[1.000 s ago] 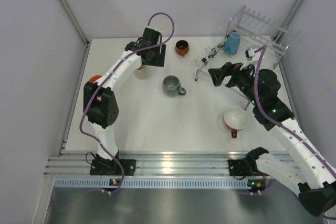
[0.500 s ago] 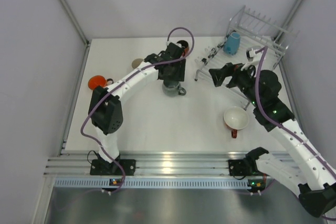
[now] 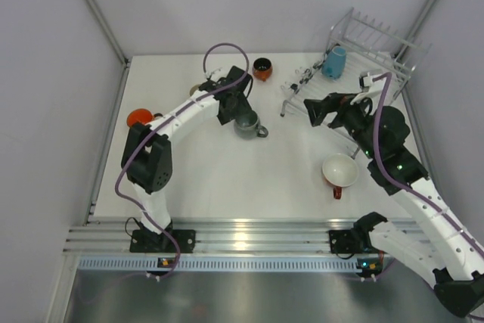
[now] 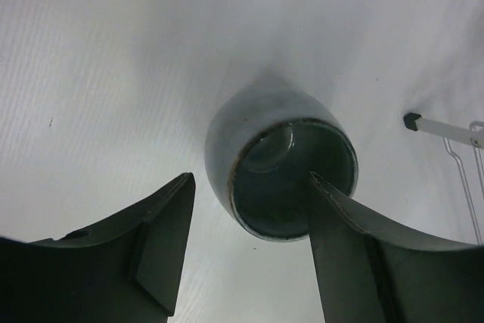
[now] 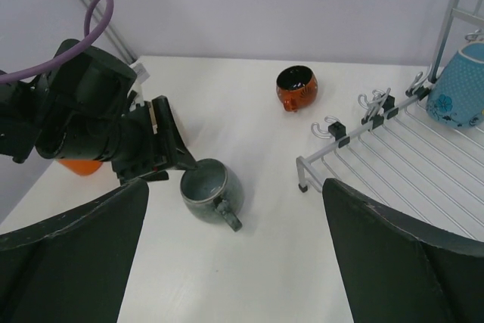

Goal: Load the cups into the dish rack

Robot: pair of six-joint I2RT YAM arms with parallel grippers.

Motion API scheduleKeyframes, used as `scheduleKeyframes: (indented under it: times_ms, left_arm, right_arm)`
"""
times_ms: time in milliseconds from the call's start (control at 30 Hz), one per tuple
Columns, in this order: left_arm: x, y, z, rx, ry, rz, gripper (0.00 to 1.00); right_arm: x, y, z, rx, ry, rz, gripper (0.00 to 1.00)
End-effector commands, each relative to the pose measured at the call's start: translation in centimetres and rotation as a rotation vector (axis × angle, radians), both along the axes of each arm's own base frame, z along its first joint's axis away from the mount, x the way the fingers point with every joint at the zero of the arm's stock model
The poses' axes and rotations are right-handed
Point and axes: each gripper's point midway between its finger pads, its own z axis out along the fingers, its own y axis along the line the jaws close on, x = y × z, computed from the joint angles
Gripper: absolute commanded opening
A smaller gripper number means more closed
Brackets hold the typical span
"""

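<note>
A grey mug (image 3: 247,123) (image 4: 257,149) stands upright mid-table. My left gripper (image 3: 234,108) (image 4: 249,178) is open right at it: one finger is over the mug's mouth, the other outside its wall, nothing gripped. In the right wrist view a left fingertip (image 5: 184,166) meets the grey mug's rim (image 5: 208,191). My right gripper (image 3: 314,110) (image 5: 235,183) hangs open and empty in front of the dish rack (image 3: 370,35) (image 5: 393,149). A light blue cup (image 3: 334,62) (image 5: 460,85) sits in the rack.
A dark-and-orange cup (image 3: 262,69) (image 5: 296,86) stands at the back. An orange cup (image 3: 138,117) is at the left edge, a beige tumbler (image 3: 197,88) half hidden behind the left arm. A red mug with white inside (image 3: 339,172) lies by the right arm.
My left arm swung from the beige tumbler at the back left over to the grey mug, its jaws narrowing a little. The right arm barely shifted.
</note>
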Motion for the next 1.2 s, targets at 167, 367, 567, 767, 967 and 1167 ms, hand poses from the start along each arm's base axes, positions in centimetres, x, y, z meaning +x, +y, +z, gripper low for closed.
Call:
scheduleKeyframes:
  times_ms: [167,367,567,767,967,1167]
  left_arm:
    - [-0.4,0.6,-1.1,-0.107,0.069,0.110,0.63]
    - [-0.2,-0.8,-2.8,-0.163,0.143,0.088,0.51]
    - [-1.2,-0.5,-5.1,-0.131,0.201,0.081,0.40]
    - [-1.0,0.6,-4.2,-0.106,0.159,0.101,0.00]
    - [0.1,0.2,-0.2,-0.206,-0.031,0.048,0.00]
    - [-1.1,0.2,6.0,-0.545,-0.364,-0.105,0.00]
  right_arm:
    - [-0.5,0.1,0.7,-0.002,-0.037,0.000,0.99]
    - [-0.4,0.1,0.6,-0.002,-0.037,0.000,0.99]
    - [-0.4,0.2,0.6,-0.003,-0.034,0.003,0.99]
    - [-0.4,1.2,0.3,0.014,-0.021,0.049,0.99]
    - [-0.5,1.8,0.5,0.035,-0.008,0.076,0.99]
    - [-1.5,4.5,-0.1,0.076,0.044,0.234,0.99]
